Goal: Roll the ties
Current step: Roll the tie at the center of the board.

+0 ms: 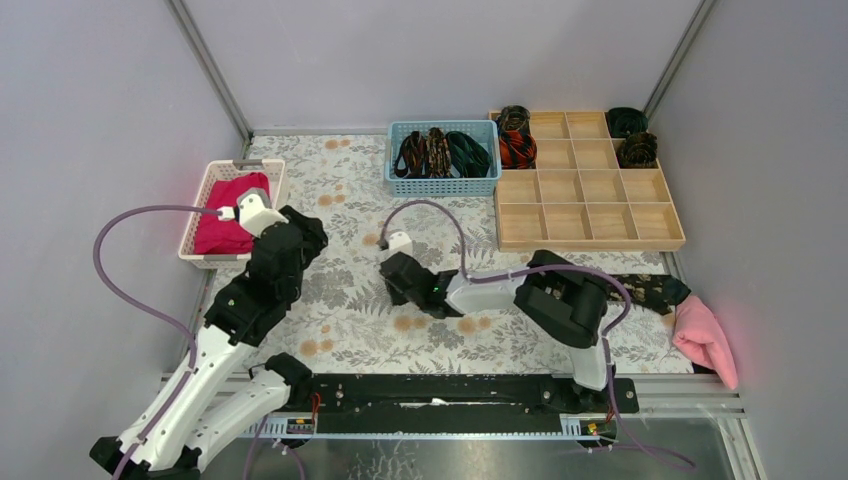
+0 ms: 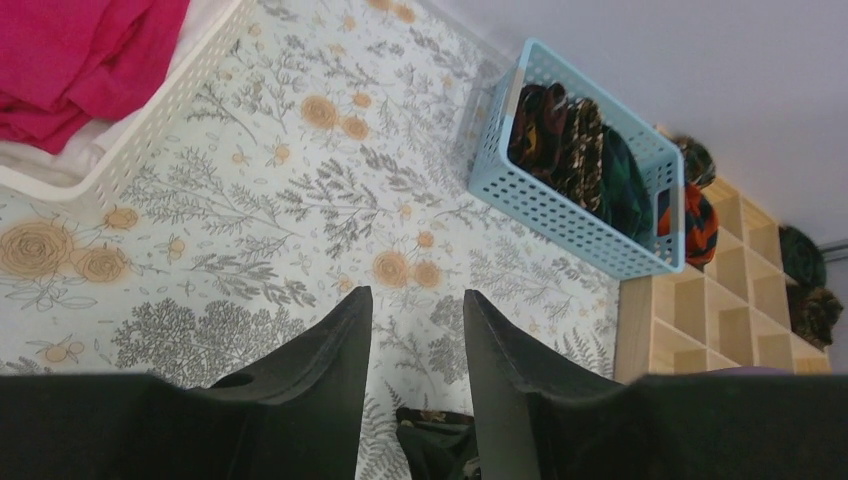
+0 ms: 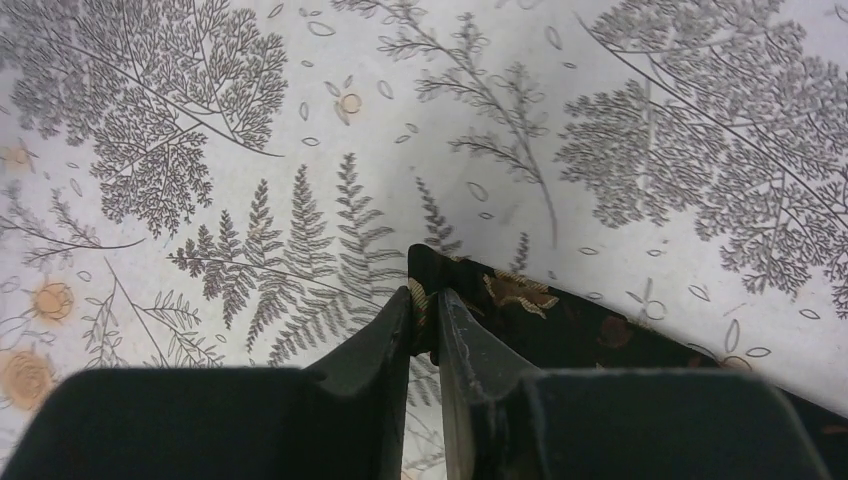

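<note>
A black tie with gold-brown flecks [image 1: 648, 288] lies flat on the table and runs left under my right arm. My right gripper [image 1: 392, 284] is low over the mat and shut on that tie's narrow end [image 3: 424, 298]; the strip [image 3: 560, 322] trails off to the right. My left gripper [image 1: 310, 233] is open and empty [image 2: 416, 302], held above the mat left of the right gripper. Several unrolled ties lie in a blue basket [image 1: 442, 180], which also shows in the left wrist view [image 2: 560, 205]. Rolled coils [image 1: 517, 150] sit in a wooden compartment tray [image 1: 590, 212].
A white basket [image 1: 198, 205] with a magenta folded cloth stands at the left edge. A pink towel [image 1: 706, 338] lies at the front right corner. The wooden tray also shows at the right of the left wrist view [image 2: 700, 310]. Grey walls enclose the table.
</note>
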Robot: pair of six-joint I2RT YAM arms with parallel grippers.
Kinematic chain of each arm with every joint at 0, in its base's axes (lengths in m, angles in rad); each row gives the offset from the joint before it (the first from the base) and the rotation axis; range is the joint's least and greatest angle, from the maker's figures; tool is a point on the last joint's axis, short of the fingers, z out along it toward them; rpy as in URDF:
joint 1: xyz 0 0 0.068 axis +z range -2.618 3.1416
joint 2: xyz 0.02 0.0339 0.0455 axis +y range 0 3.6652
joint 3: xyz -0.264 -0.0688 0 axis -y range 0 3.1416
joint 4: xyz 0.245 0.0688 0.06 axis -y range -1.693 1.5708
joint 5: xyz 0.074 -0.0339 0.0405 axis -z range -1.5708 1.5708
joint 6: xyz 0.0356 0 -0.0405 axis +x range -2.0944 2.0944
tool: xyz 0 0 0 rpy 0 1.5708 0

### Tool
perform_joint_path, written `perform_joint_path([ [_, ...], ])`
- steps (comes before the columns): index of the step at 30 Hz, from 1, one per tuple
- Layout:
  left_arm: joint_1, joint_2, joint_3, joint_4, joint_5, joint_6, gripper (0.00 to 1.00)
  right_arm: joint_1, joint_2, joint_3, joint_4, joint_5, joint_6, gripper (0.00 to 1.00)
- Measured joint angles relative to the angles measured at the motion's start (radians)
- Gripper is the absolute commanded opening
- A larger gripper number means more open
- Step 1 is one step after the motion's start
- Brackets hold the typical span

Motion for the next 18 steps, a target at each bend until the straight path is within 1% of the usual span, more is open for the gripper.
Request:
perform_joint_path([
  [3,0.0,0.001,0.023,0.007,-0.007,0.003,0.46,-0.05,-0.056,-0.121,0.122,-0.087,0.045,0.21],
  [7,0.0,0.007,0.017,0.045,0.016,0.002,0.46,-0.083,-0.118,-0.246,0.239,-0.179,0.089,0.2],
  [11,0.0,0.03,-0.074,0.141,0.09,0.004,0.43,-0.122,-0.167,-0.322,0.317,-0.282,0.139,0.2],
  [13,0.0,0.049,-0.151,0.199,0.139,0.004,0.42,-0.151,-0.19,-0.355,0.364,-0.334,0.172,0.2],
  [18,0.0,0.132,-0.294,0.346,0.273,0.019,0.41,-0.189,-0.239,-0.38,0.401,-0.399,0.217,0.2],
])
